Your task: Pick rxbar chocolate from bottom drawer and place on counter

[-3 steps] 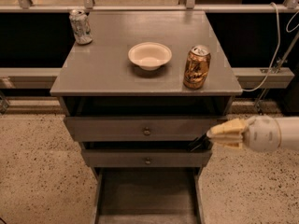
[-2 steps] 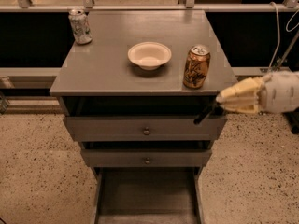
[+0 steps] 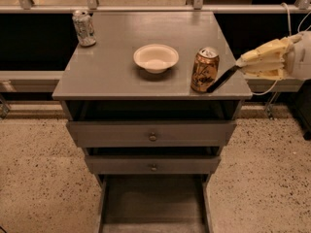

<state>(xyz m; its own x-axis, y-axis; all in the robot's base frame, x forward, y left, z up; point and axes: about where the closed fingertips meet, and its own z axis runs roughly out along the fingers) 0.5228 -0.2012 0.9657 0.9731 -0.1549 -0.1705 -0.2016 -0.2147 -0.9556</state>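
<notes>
Hand (image 3: 244,65) holds rxbar chocolate (image 3: 222,79) over counter's (image 3: 116,67) right edge.

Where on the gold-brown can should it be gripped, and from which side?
Around the mid-height side wall of the gold-brown can, coming from the front: it stands upright near the counter's front edge. The right is taken, since the hand, just off the counter's right edge, holds the rxbar chocolate slanting down beside the can.
</notes>
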